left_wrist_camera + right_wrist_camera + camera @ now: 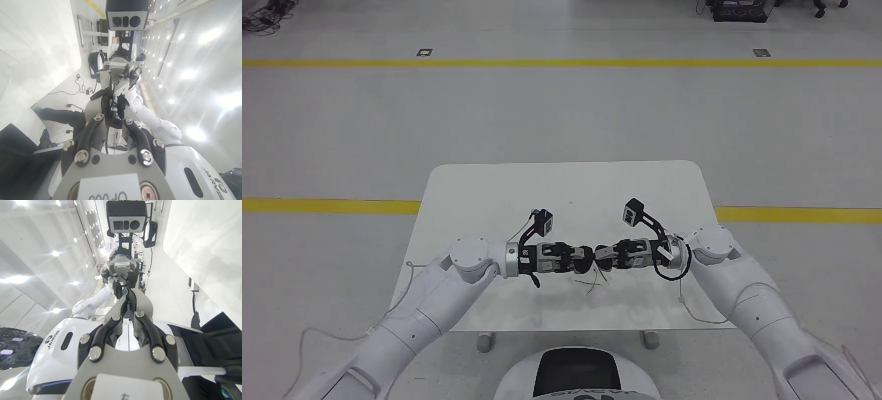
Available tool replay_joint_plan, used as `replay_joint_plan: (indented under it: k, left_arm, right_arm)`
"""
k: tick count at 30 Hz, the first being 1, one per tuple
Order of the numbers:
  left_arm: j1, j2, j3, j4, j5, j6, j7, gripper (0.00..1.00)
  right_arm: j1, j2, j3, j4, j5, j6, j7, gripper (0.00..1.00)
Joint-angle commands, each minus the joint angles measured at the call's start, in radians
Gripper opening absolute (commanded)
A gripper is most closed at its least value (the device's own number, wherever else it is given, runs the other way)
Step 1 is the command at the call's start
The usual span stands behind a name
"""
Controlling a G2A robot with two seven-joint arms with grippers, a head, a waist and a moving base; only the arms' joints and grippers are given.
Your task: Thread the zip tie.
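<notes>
Left end effector (113, 97) is pinching shut on a thin black zip tie (107, 135). Right end effector (127, 296) is sitting tip to tip with it; it is shut.

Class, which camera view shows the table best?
The top view: nearly the whole white table shows from above, both far rounded corners included. The left and right wrist views each catch a partial stretch of its top and edge.

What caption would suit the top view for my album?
Left pincer and right pincer face each other, close together, above a white table.
</notes>
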Motion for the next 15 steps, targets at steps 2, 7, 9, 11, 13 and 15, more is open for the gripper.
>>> replay_joint_plan:
  k: [2,7,9,11,13,15]
  left_arm:
    - [0.000,0.000,0.000,0.000,0.000,-0.001,0.000,0.07]
    - [-0.001,0.001,0.000,0.000,0.000,-0.002,-0.001,0.02]
    - [-0.001,0.001,0.001,0.000,0.000,-0.002,-0.002,0.01]
    - [-0.001,0.001,0.001,0.001,0.001,-0.002,-0.002,0.00]
    - [-0.001,0.001,0.001,0.000,0.001,-0.002,-0.001,0.00]
    - [-0.001,0.001,0.001,0.000,0.001,-0.002,-0.001,0.00]
  right_arm:
    - [0.000,0.000,0.001,0.000,-0.001,0.000,-0.001,0.00]
    - [-0.002,0.000,0.003,-0.001,-0.001,-0.001,-0.002,0.00]
    - [-0.002,0.000,0.004,-0.001,0.000,-0.001,-0.001,0.00]
    - [-0.003,0.000,0.005,-0.002,0.000,-0.002,-0.001,0.00]
    - [-0.003,0.000,0.005,-0.003,0.000,-0.002,0.000,0.00]
    - [-0.004,0.000,0.006,-0.004,-0.001,-0.002,0.000,0.00]
